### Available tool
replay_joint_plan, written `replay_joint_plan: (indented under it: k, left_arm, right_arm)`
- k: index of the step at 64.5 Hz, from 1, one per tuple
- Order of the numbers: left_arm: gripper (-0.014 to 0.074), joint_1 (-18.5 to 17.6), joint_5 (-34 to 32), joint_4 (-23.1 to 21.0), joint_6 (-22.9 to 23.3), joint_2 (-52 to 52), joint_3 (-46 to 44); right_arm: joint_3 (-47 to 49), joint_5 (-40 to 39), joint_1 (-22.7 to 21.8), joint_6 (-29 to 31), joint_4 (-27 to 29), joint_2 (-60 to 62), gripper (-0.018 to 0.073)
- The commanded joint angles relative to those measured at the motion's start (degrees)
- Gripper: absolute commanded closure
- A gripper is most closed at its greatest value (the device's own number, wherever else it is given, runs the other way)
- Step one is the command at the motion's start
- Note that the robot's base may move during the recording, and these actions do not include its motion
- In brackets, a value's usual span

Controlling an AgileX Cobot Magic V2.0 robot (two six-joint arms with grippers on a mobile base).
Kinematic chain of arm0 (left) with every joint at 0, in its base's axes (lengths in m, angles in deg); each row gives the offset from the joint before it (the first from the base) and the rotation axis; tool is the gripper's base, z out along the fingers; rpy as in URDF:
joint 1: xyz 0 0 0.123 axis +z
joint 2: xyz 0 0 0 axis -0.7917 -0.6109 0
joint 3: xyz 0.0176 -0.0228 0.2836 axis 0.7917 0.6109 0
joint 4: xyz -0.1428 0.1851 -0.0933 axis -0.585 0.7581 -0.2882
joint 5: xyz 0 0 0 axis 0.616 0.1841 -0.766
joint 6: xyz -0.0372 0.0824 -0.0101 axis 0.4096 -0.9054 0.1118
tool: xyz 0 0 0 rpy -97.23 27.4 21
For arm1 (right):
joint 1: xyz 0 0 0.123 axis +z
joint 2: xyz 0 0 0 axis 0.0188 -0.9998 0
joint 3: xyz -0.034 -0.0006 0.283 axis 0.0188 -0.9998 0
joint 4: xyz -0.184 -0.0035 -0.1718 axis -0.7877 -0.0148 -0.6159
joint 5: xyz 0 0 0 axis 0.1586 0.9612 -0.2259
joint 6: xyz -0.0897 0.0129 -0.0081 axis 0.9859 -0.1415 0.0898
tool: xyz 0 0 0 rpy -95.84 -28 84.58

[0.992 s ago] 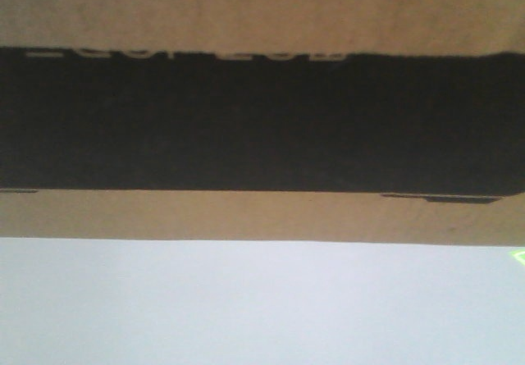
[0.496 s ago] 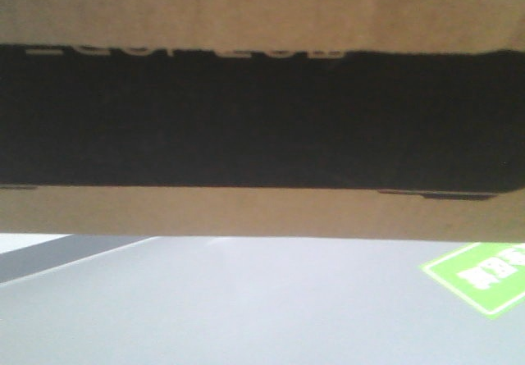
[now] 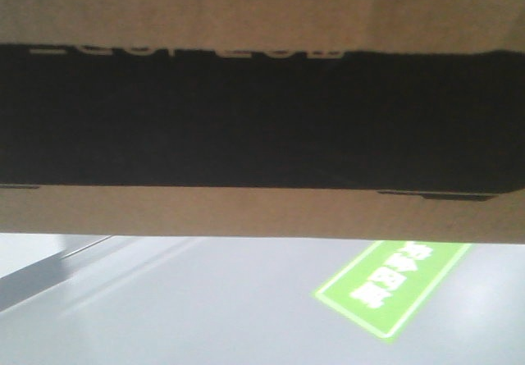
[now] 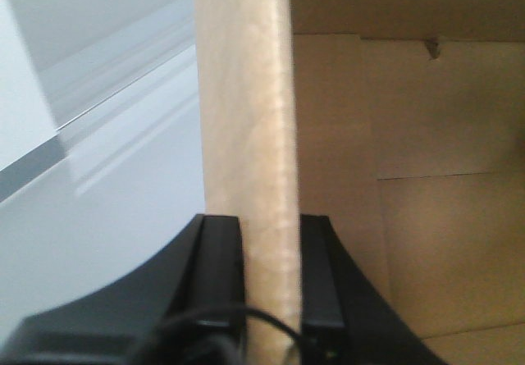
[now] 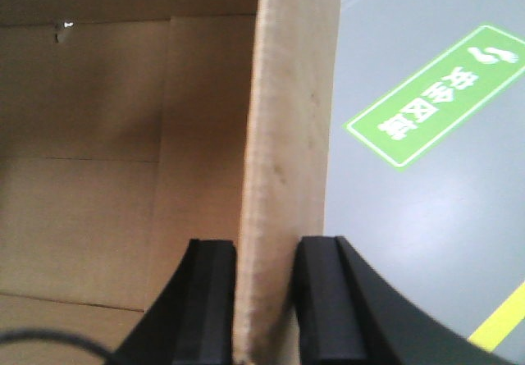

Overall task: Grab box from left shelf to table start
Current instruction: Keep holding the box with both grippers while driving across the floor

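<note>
- left gripper (image 4: 271,227): jaws open only by the thickness of the cardboard, pinched on an upright side wall of the box (image 4: 246,102). One black finger sits on each face of the wall.
- inside of the box lies at 3 o'clock of that wall, bare brown cardboard with a fold seam. Grey floor (image 4: 107,184) lies at 9 o'clock, with a paler band toward 10.
- right gripper (image 5: 267,250): same narrow gap, clamped on the opposite side wall of the box (image 5: 291,94), fingers (image 5: 209,299) pressed on both faces.
- there the box interior is at 9 o'clock and the floor at 3 o'clock. Floor carries a green sign (image 5: 435,94) with white characters at 1–2 o'clock, and a yellow line (image 5: 500,324) at 4–5.
- both gripped wall edges run toward 12 o'clock in the wrist views.
- front view: box (image 3: 262,211) fills the upper two thirds and its long axis runs 9 to 3, past both frame edges.
- black panel (image 3: 262,119) faces the camera as a wide band, with white lettering cut off at 11–12.
- below the box's lower edge is grey floor, green sign at 5 o'clock and a darker strip at 8.
</note>
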Motion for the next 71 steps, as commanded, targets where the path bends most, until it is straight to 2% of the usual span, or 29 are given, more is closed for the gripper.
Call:
replay_joint_plan:
  k: [1, 71]
  left_arm:
    - [0.0701, -0.1, -10.9, -3.0, -0.3, 0.3, -2.4]
    - [0.0701, -0.1, -11.2, -3.0, -0.3, 0.2, -2.4]
  right_arm:
    - [1.5, -6.5, -0.7, 0.2, -7.1, -0.7, 0.0502]
    - [1.5, -6.5, -0.7, 0.2, -6.9, -0.7, 0.0502]
